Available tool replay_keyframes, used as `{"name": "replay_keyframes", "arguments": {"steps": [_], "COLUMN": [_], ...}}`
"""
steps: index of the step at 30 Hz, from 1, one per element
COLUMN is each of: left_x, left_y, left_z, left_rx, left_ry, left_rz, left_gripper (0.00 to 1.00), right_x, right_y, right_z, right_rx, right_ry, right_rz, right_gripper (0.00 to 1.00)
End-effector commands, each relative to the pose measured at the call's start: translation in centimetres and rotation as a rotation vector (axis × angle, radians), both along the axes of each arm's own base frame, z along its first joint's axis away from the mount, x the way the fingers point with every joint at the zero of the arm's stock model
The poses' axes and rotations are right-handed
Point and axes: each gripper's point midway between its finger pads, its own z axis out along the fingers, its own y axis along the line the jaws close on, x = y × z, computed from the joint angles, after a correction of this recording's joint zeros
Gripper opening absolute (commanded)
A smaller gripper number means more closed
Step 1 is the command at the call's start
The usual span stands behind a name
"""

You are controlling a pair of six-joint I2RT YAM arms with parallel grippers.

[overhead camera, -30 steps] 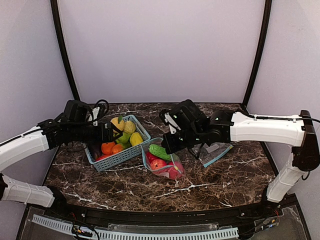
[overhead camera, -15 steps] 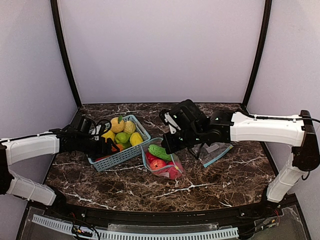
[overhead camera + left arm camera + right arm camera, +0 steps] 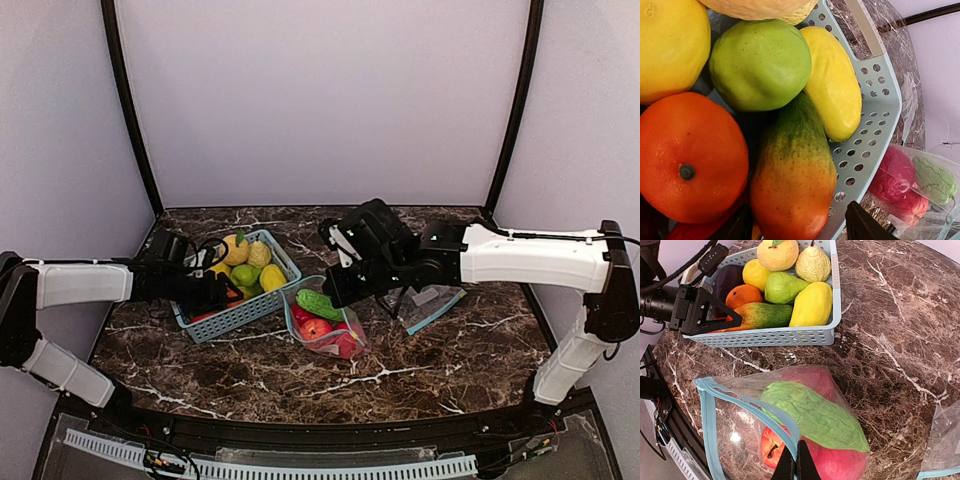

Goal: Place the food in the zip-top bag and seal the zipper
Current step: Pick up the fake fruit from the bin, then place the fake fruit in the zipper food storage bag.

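Note:
The zip-top bag (image 3: 325,322) lies open on the marble with red round food (image 3: 850,465) and a long green bumpy one (image 3: 815,415) inside. My right gripper (image 3: 797,465) is shut on the bag's light-blue zipper (image 3: 750,412) at the mouth edge, and it also shows in the top view (image 3: 335,290). My left gripper (image 3: 800,232) is open low in the basket, its fingers (image 3: 865,227) either side of a green-to-orange fruit (image 3: 792,180). It shows in the top view (image 3: 222,290) too.
The light-blue mesh basket (image 3: 245,312) left of the bag holds an orange (image 3: 687,160), a green fruit (image 3: 760,62), yellow fruits (image 3: 832,80) and others. A second clear bag (image 3: 425,305) lies flat to the right under the right arm.
My left arm has swung down and forward, bringing its open gripper low into the basket around the green-orange fruit. The right gripper and the bag have not moved.

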Motion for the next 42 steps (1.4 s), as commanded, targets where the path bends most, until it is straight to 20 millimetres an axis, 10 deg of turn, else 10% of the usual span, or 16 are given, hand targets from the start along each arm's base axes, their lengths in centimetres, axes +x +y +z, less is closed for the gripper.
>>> {"name": "replay_keyframes", "arguments": {"steps": [1,20,28,35,42], "left_x": [0.0,0.7,0.5,-3.6,-9.8], "left_y": [-0.5,-0.3,1.9,2.2,-2.2], "left_z": [-0.1,-1.6,4.0,7.3,14.5], "left_rx": [-0.037,-0.019,0.055,0.082,-0.163], "left_ry": [-0.001,0.011,-0.167,-0.203,-0.325], "left_rz": [-0.012,0.013,0.052,-0.095,-0.410], "left_gripper": [0.64,0.55,0.47,0.43,0.42], "right_x": [0.4,0.4,0.5,0.8,0.5], "right_y": [0.5,0.1,-0.2,0.0,0.7], "right_z": [0.6,0.7,1.2,1.9,3.0], "right_rx": [0.027,0.029,0.036,0.074,0.128], "right_ry": [-0.019,-0.023,-0.032,-0.027,-0.028], "right_rz": [-0.009,-0.016,-0.015,0.031,0.148], "right_gripper": [0.00,0.00,0.00,0.00,0.00]}}
